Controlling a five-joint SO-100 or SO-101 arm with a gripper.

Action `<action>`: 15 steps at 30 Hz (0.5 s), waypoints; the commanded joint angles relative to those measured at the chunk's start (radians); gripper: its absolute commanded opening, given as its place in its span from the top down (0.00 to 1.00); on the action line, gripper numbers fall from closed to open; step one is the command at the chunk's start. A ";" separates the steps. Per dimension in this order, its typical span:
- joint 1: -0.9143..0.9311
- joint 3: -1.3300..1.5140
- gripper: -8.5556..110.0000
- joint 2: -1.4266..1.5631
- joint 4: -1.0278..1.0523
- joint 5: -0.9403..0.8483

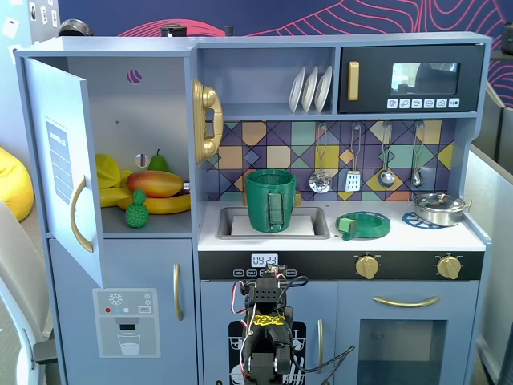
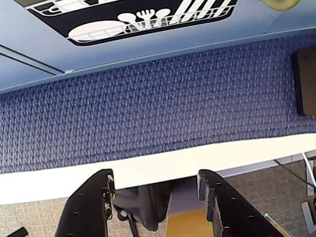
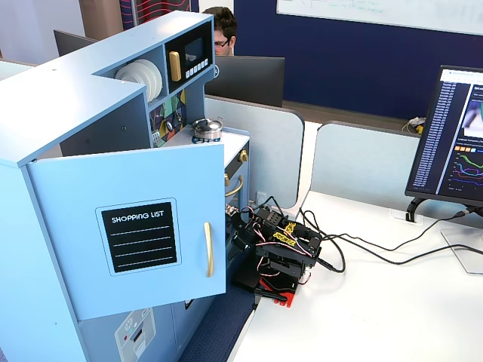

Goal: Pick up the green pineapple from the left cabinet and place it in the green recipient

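The green pineapple (image 1: 137,210) stands on the shelf of the left cabinet (image 1: 156,112), in front of the orange-red mango (image 1: 155,184). The cabinet's blue door (image 1: 58,164) is swung open; it also shows in a fixed view (image 3: 128,226). The green recipient (image 1: 270,200), a tall pot with a strap handle, stands in the sink. My arm (image 1: 264,329) is folded low in front of the kitchen's base, far below both. In the wrist view my gripper (image 2: 156,177) is open and empty, over the blue mat and the white table edge.
Yellow bananas (image 1: 164,204) and a green pear (image 1: 159,162) share the shelf. A flat green dish (image 1: 363,224) and a steel pot (image 1: 439,208) sit on the counter. The black microwave (image 1: 410,79) is at the top right. Cables (image 3: 355,253) trail over the white table.
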 commanded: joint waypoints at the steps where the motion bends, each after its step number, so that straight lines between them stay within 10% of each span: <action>1: 0.015 0.032 0.93 -0.005 0.161 0.054; 15: -0.293 0.015 0.93 -0.015 -0.087 0.149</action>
